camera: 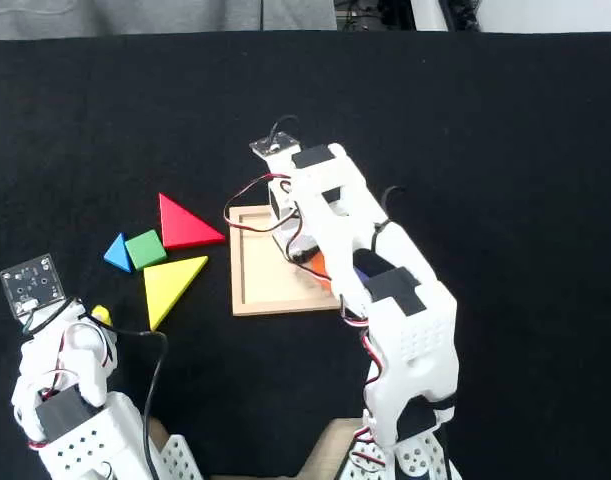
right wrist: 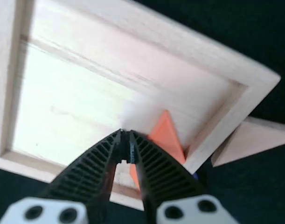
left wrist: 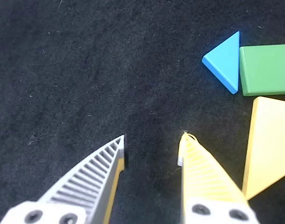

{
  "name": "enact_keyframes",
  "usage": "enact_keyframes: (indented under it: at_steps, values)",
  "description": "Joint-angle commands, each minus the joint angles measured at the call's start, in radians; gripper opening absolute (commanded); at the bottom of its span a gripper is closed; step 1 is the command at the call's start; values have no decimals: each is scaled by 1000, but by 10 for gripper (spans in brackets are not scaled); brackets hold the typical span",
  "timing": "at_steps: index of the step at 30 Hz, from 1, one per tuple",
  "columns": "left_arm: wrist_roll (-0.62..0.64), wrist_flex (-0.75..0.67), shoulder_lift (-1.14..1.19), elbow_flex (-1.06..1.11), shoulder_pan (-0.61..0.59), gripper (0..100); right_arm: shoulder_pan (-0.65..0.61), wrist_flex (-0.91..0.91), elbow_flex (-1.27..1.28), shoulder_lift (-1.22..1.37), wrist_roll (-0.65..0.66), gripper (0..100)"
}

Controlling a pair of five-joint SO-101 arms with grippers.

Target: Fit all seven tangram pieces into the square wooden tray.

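Hanging over the tray (right wrist: pixel 203 63), the right gripper (right wrist: pixel 126 135) is pinched closed on nothing beside the orange parallelogram (right wrist: pixel 166 135) in its corner, while the left gripper (left wrist: pixel 151 140) gapes empty over the cloth (left wrist: pixel 86 70) near the yellow triangle (left wrist: pixel 270 140), blue triangle (left wrist: pixel 226 63) and green square (left wrist: pixel 266 69).

At centre frame, the tray (camera: pixel 275 305) is showing pale, smooth wood with faint grain. The black table cover (camera: pixel 485 150) is looking like matt, lint-flecked cloth. The left gripper (left wrist: pixel 151 140) is showing ribbed plastic fingers (left wrist: pixel 205 177).
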Motion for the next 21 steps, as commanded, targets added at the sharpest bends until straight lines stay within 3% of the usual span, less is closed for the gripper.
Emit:
enact_keyframes:
  at_steps: [1,9,21]
  values:
    - [0,0,-3,7,10,195,18,21,-5,-73,11,11]
    - [0,0,-3,7,13,195,94,-15,177,-403,25,11]
    - [0,-14,-3,15,10,195,365,-141,596,-829,259,11]
